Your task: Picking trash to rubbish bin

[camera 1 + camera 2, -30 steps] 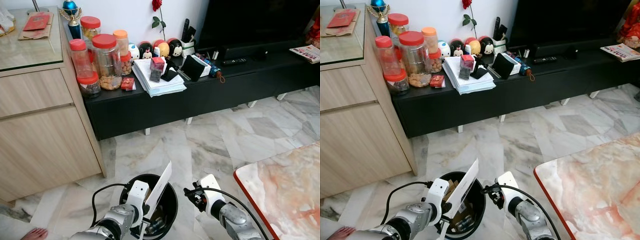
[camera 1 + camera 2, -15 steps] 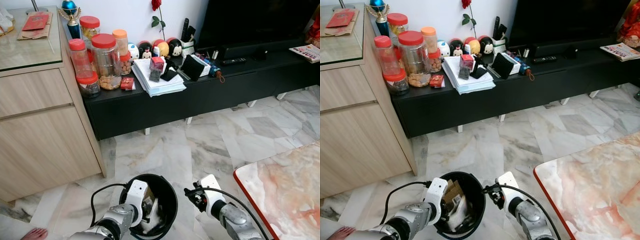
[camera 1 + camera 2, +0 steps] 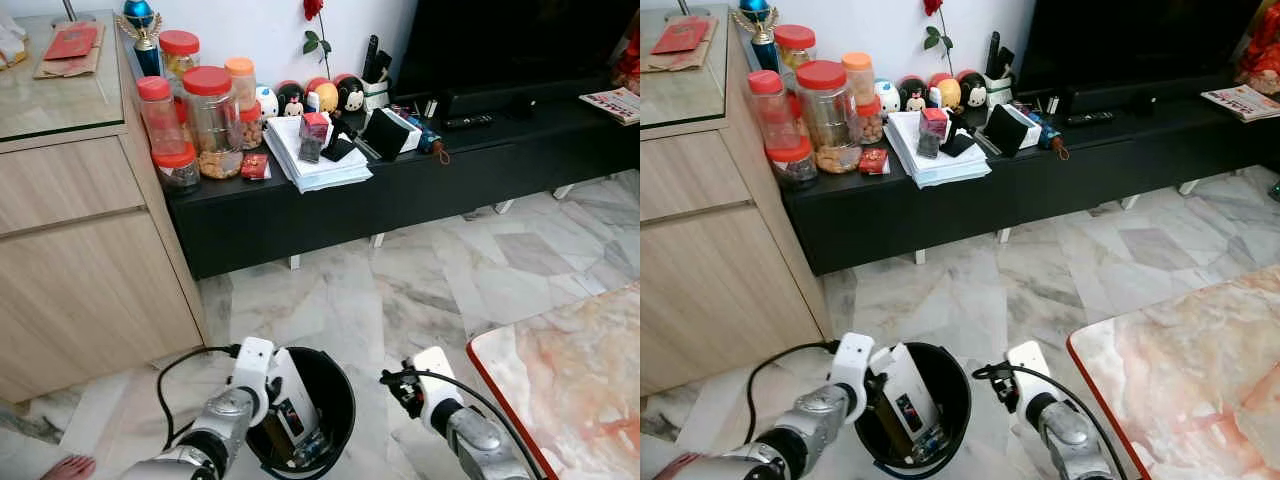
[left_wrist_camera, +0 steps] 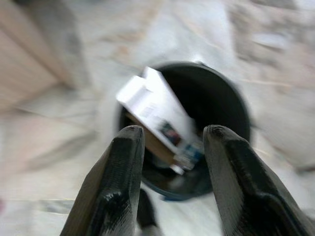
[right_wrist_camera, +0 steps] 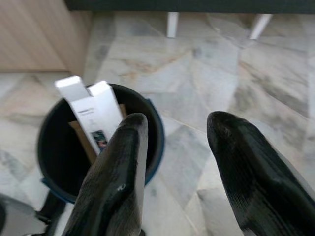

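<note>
On the marble floor at the 6 o'clock edge of the head view stands a round black plastic rubbish bin (image 3: 330,400). Inside it, a flat white cardboard box with a small printed label (image 3: 291,398) leans against the wall at 9 o'clock, its upper flaps rising just above the rim, with smaller scraps of trash beneath it. The left gripper (image 4: 172,162), on its silver arm at 7 o'clock of the bin, hangs over the bin's near rim with its two black fingers (image 4: 118,182) spread apart and nothing between them; the wrist view is blurred. The right gripper (image 5: 177,147), at 3 o'clock of the bin and just beside it, also has its fingers parted and empty, the box and bin visible beyond them. At 5 o'clock lies the corner of a red-edged marble tabletop (image 3: 570,380). At 12 o'clock runs a low black TV console (image 3: 400,190) bearing red-lidded clear jars (image 3: 210,120), a stack of white papers (image 3: 315,160) and small round figurines (image 3: 310,97); a light wooden cabinet (image 3: 80,250) stands at 10 o'clock.
</note>
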